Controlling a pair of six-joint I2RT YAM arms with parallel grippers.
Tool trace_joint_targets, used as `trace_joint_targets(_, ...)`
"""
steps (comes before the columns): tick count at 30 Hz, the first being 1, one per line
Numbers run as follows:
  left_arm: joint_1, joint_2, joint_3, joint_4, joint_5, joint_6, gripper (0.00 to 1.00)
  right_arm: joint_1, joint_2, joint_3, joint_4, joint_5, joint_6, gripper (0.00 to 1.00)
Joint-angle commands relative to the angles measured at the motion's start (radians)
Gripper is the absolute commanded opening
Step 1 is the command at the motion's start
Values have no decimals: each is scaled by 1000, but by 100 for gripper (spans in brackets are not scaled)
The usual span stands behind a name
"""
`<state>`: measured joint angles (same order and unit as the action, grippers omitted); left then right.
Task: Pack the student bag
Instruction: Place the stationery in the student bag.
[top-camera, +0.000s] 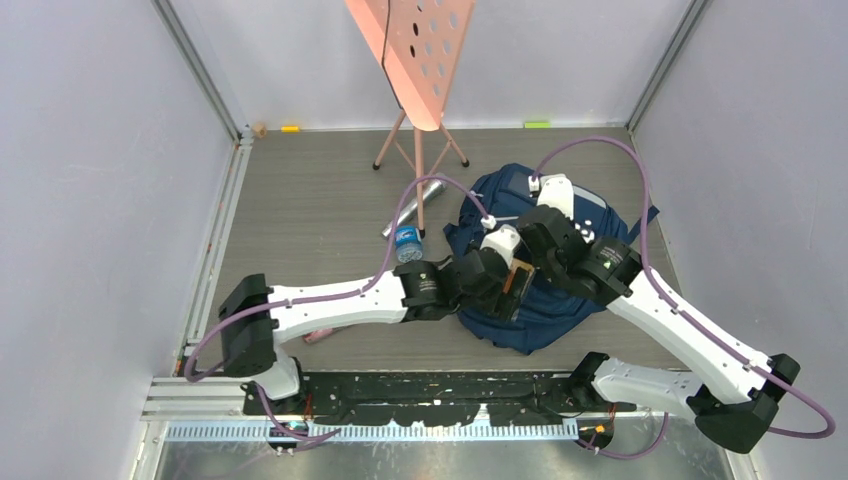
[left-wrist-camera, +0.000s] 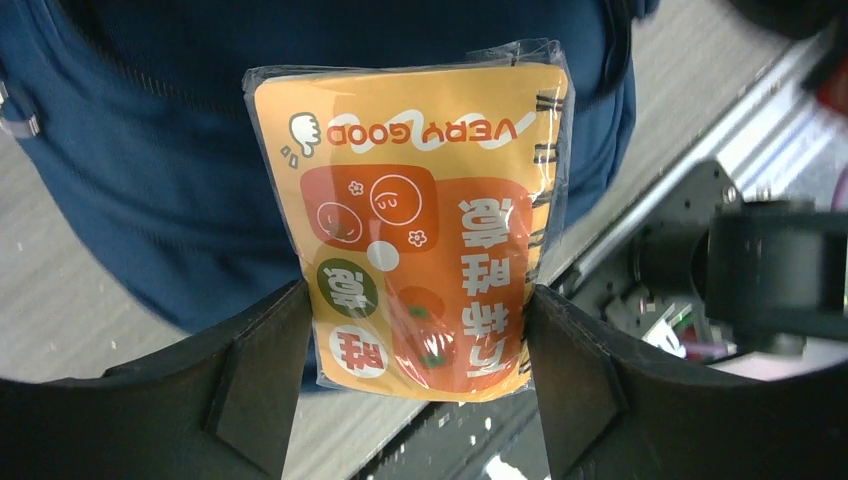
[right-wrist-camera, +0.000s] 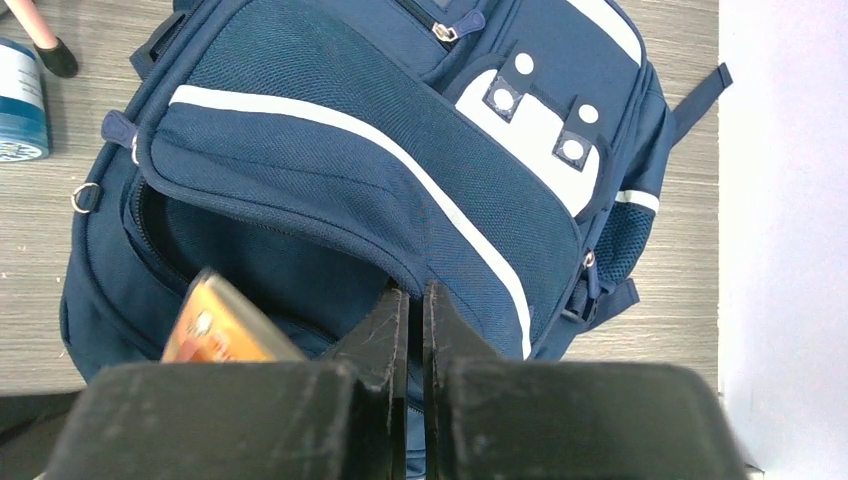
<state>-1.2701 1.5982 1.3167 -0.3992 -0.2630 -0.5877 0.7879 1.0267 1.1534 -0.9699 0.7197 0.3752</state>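
The student bag is navy with pale stripes and lies right of the table's middle; it fills the right wrist view. My left gripper is shut on an orange notebook in clear wrap, gripped by its two long edges. The notebook hangs over the bag's near end, at the gap under the raised front flap. My right gripper is shut, its tips pinching the edge of that flap. From above, both grippers meet over the bag: left gripper, right gripper.
A blue-labelled water bottle lies left of the bag, next to a silver cylinder. A pink perforated stand on thin legs rises at the back. Something pink shows under the left arm. Walls close in on both sides.
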Motion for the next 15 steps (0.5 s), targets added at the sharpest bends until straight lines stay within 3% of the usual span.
trace_joint_targets(1, 40, 92, 90, 129, -109, 50, 61, -6, -65, 27, 60, 17, 71, 1)
trace_joint_targets(9, 64, 171, 107, 253, -168, 79, 67, -6, -81, 1, 60, 18, 102, 0)
trace_joint_targets(15, 64, 112, -10, 374, -164, 159, 91, -6, -96, -4, 68, 58, 123, 0)
